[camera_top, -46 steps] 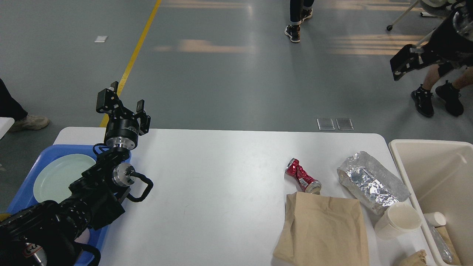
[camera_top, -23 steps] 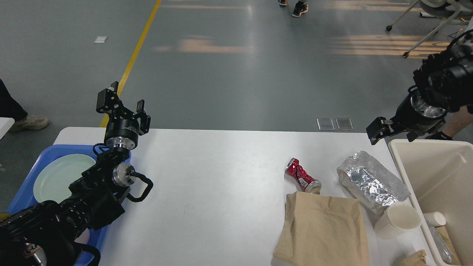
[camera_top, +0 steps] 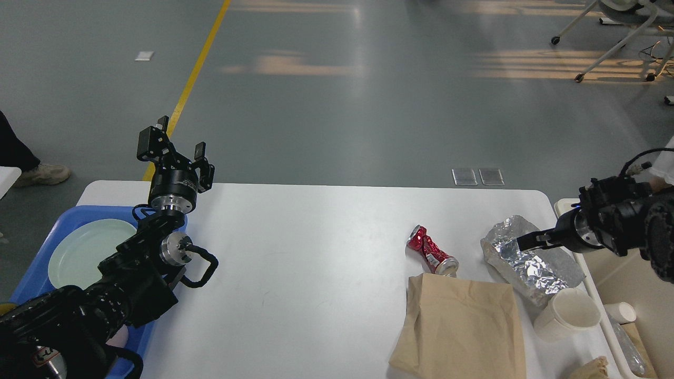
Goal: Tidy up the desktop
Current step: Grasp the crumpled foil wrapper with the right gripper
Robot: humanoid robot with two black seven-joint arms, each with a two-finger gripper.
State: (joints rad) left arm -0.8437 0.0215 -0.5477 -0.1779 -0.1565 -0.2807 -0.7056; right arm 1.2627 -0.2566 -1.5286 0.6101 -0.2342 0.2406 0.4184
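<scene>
Crinkled foil is what my right end effector (camera_top: pixel 526 243) hangs over: the foil packet (camera_top: pixel 532 259) lies at the right of the white counter (camera_top: pixel 316 252), just beside the beige bin (camera_top: pixel 626 237). The fingers look nearly together from this side, but I cannot tell their true gap. For a good pickup I judge I should straddle the packet's narrow width and close gently, since foil crushes and slips. The paper cup (camera_top: pixel 567 315) touches its near end, so I lift straight. My left end effector (camera_top: pixel 171 150) is spread, empty, above the blue tray (camera_top: pixel 37 263).
</scene>
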